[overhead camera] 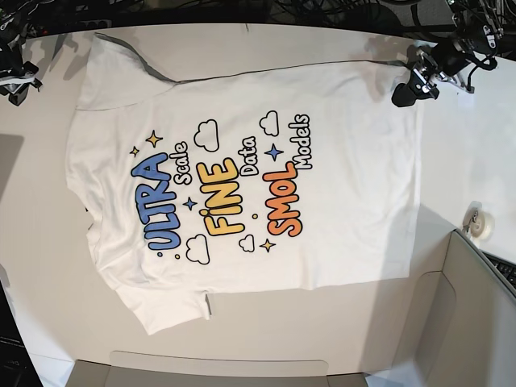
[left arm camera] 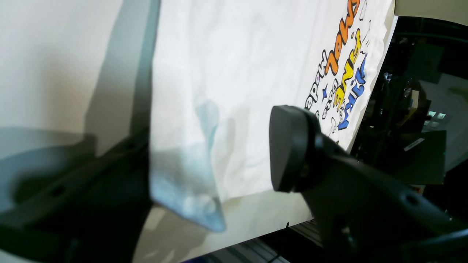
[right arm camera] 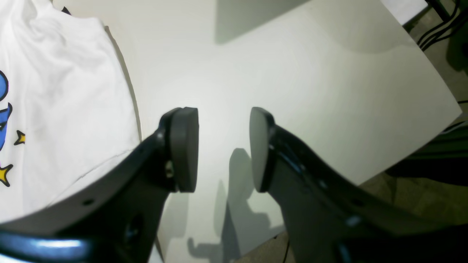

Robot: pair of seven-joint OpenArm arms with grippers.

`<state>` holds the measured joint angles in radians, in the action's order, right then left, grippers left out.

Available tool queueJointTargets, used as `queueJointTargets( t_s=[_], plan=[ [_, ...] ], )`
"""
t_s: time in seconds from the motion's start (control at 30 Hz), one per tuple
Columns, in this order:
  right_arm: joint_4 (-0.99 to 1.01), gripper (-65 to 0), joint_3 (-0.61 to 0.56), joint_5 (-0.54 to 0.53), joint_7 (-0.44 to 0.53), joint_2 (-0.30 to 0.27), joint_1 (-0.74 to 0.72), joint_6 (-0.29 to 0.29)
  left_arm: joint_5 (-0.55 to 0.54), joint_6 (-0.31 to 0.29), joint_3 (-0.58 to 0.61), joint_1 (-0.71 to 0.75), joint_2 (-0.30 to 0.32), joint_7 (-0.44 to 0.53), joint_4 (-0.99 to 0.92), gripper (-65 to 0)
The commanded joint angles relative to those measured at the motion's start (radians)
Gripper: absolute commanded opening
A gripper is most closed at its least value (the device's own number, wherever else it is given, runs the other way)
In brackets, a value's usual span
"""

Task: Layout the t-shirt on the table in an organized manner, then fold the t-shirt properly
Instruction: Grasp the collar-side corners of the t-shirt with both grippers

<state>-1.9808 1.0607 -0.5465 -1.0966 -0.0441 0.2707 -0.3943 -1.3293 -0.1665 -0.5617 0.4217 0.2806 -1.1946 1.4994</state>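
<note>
The t-shirt (overhead camera: 242, 185) lies spread out flat on the big white table (overhead camera: 242, 48). It is turned sideways in the base view, with its print facing up. The print has blue, yellow and orange words, little stars and white clouds. One sleeve points to the far left corner and the other sleeve lies near the front edge. The bottom edge of the shirt is on the right side of that view. The cloth looks mostly smooth, with some soft wrinkles.

The left claw (overhead camera: 407, 90) is at the far right corner of the shirt in the base view, right at the bottom edge of the cloth. In the left wrist view its two fingers (left arm camera: 292, 149) stand wide apart, and a corner of the white shirt (left arm camera: 226, 91) sits between them. That corner is bent up a bit and looks bluish in the shade. I cannot tell if the fingers touch the cloth, and they do not squeeze it.

The right claw (right arm camera: 223, 149) is open part way, with nothing in it. Bare table (right arm camera: 292, 73) shows between its two round pads (right arm camera: 184, 146). It hangs just beside the edge of the shirt (right arm camera: 62, 109), not over it. In the base view only a bit of this arm (overhead camera: 16, 68) shows at the far left edge.

A small roll of tape (overhead camera: 479, 225) sits on the table to the right of the shirt, next to a grey box panel (overhead camera: 476, 314).
</note>
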Motion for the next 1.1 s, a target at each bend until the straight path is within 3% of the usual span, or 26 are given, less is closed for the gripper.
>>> queueJointTargets(
  t_s=[0.0, 0.1, 0.23, 0.43, 0.63, 0.73, 0.9, 1.07],
  plan=[
    [-0.015, -41.5, 0.003, -0.005, 0.023, -0.012, 0.000, -0.005, 0.055, 0.017, 0.002, 0.016, 0.012, -0.017, 0.000, -36.2],
    [-0.015, -41.5, 0.002, -0.005, 0.023, -0.010, 0.000, -0.005, 0.055, 0.017, 0.001, 0.033, 0.035, -0.017, 0.000, -46.0],
    [-0.004, -41.5, 0.000, -0.008, 0.023, -0.009, -0.004, -0.005, 0.055, 0.017, 0.009, 0.033, 0.041, -0.017, 0.000, -64.9],
    [0.088, -41.4, -0.058, -0.027, 0.023, -0.018, -0.035, -0.007, 0.055, 0.017, 0.010, 0.030, 0.041, -0.018, 0.000, -63.4],
    [0.231, -41.3, -0.152, -0.263, 0.023, -0.069, -0.031, -0.007, 0.057, 0.017, 0.010, 0.029, 0.053, -0.018, 0.000, -63.4],
    [0.320, -36.4, -0.155, -0.355, 0.023, -0.096, -0.034, -0.007, 0.057, 0.017, 0.010, 0.029, 0.055, -0.017, 0.000, -63.4],
    [0.444, -25.1, -0.155, -0.386, 0.023, -0.121, -0.037, -0.007, 0.099, 0.017, 0.010, 0.027, 0.056, -0.017, 0.000, -63.4],
    [0.467, -24.5, -0.184, -0.381, 0.022, -0.118, -0.043, -0.007, 0.147, 0.017, 0.010, 0.026, 0.053, -0.017, 0.000, -63.3]
  ],
)
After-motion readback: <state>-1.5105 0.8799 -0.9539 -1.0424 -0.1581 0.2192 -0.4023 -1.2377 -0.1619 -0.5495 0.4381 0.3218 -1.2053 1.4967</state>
